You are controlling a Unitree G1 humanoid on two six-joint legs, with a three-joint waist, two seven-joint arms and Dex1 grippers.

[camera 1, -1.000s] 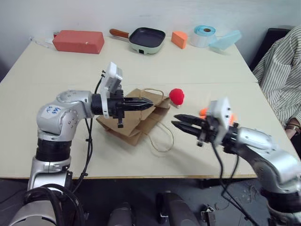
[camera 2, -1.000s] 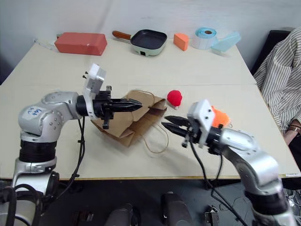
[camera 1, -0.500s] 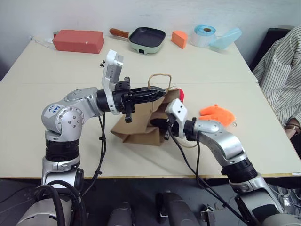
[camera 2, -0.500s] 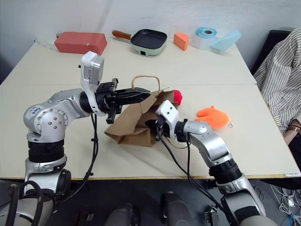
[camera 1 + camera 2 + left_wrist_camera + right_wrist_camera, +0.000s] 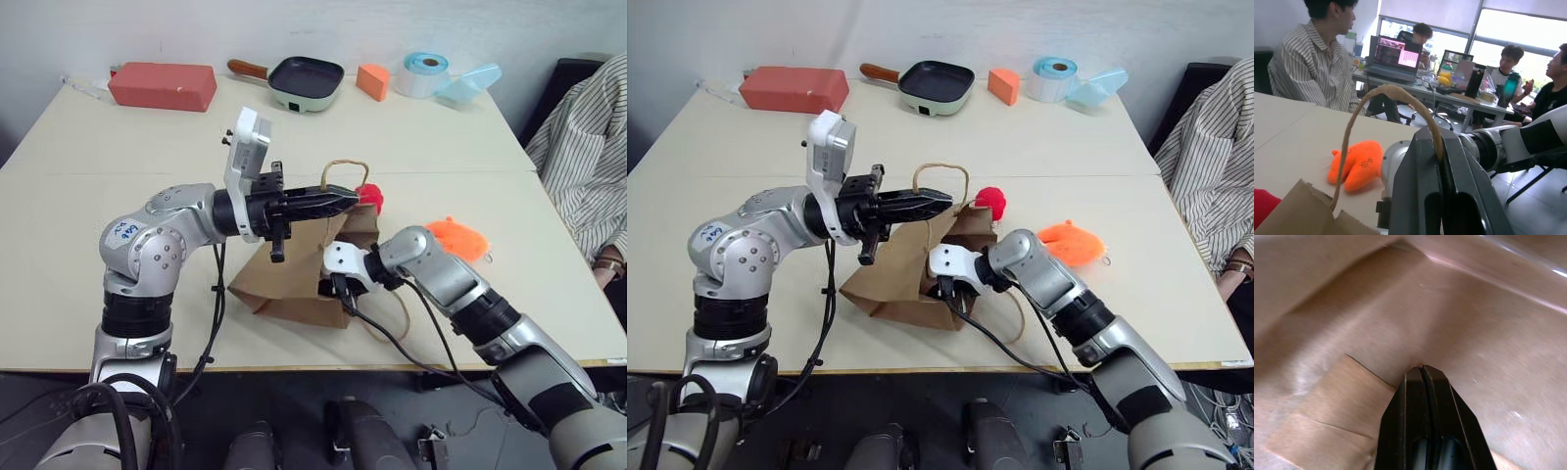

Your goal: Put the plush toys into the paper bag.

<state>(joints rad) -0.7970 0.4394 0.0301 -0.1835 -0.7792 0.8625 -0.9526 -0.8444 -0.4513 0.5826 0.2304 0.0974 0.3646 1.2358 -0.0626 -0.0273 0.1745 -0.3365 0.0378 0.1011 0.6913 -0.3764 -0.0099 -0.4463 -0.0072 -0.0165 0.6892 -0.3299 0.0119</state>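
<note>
No brand or label can be read anywhere: the blue marks on a small white sticker on the left arm's shoulder are too small to make out, and the laptop screen in the left wrist view is only a bright pink blur. The paper bag [image 5: 294,279] sits just below the middle of the frame on the counter [image 5: 118,196], its mouth pulled up. The left hand [image 5: 338,199], pointing toward the right of the frame, is pinched tight on one twisted cord handle [image 5: 345,166], which arches up over its fingers. The right hand [image 5: 1422,374] is pushed into the bag's mouth from the right, fingers pressed together on nothing, with bare brown paper all around them; no toy can be seen inside. The red plush toy [image 5: 369,196] lies on the counter right behind the bag's raised edge, near the centre of the frame. The orange plush toy [image 5: 457,237] lies flat to the right of the bag, apart from it. Along the top of the frame stand a red box [image 5: 163,85], a dark square pan [image 5: 306,81], empty, an orange wedge block [image 5: 373,81], a blue-and-white tape roll [image 5: 424,73] and a pale blue container [image 5: 467,85]. A person in a striped shirt [image 5: 583,147] sits at the right edge.
</note>
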